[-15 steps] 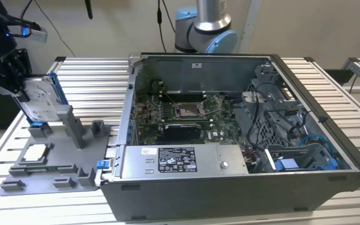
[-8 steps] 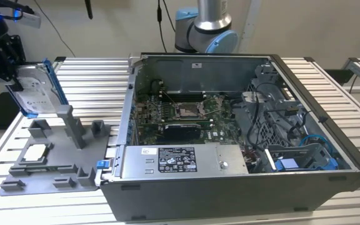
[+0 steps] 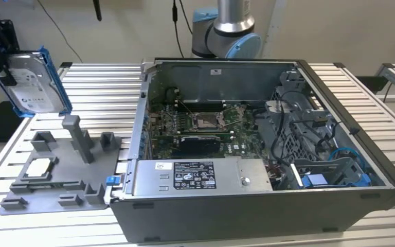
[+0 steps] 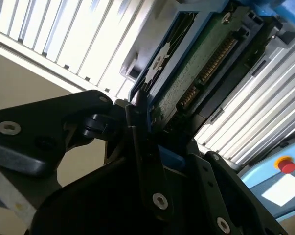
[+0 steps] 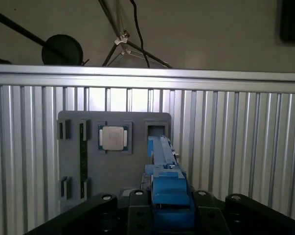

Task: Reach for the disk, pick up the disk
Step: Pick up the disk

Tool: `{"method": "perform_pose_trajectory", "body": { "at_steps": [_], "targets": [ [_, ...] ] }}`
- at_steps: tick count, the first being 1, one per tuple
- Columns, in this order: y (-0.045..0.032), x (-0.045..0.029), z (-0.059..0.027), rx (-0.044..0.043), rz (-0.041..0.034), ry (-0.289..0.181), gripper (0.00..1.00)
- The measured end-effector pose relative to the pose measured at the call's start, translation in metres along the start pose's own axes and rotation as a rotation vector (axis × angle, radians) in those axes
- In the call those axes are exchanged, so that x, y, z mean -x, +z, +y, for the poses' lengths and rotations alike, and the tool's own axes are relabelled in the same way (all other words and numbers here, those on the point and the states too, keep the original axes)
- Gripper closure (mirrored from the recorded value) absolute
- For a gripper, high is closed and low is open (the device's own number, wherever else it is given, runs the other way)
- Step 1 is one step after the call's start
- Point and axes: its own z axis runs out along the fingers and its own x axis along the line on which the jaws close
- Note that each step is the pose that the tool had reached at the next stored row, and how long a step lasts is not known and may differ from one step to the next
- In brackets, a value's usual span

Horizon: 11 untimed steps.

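Disk (image 3: 36, 85): gripped edgewise by the gripper (image 3: 4, 69), fingers clamped on its blue frame. Held clear above the slatted table (image 3: 101, 87) at the exterior view's far left, label showing. Grey holder (image 3: 60, 180) with chip (image 3: 39, 167) lies nearer; open computer case (image 3: 252, 144) stands to the right.

We are seeing the disk (image 3: 31, 87) showing silver-grey metal and a white printed label edged in bright blue, with a green board face in the second wrist view. The gripper (image 3: 4, 74) is showing black, the fixture (image 3: 47, 198) plain grey and its chip (image 5: 113, 137) silver bordered in green, while the table (image 3: 94, 98) is showing pale silver ribbed stripes.
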Motion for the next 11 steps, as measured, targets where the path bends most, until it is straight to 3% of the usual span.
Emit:
{"method": "perform_pose_trajectory", "body": {
  "at_steps": [11],
  "targets": [
    [-0.0491, 0.0009, -0.0007, 0.0, 0.0, 0.0, 1.0]
  ]
}}
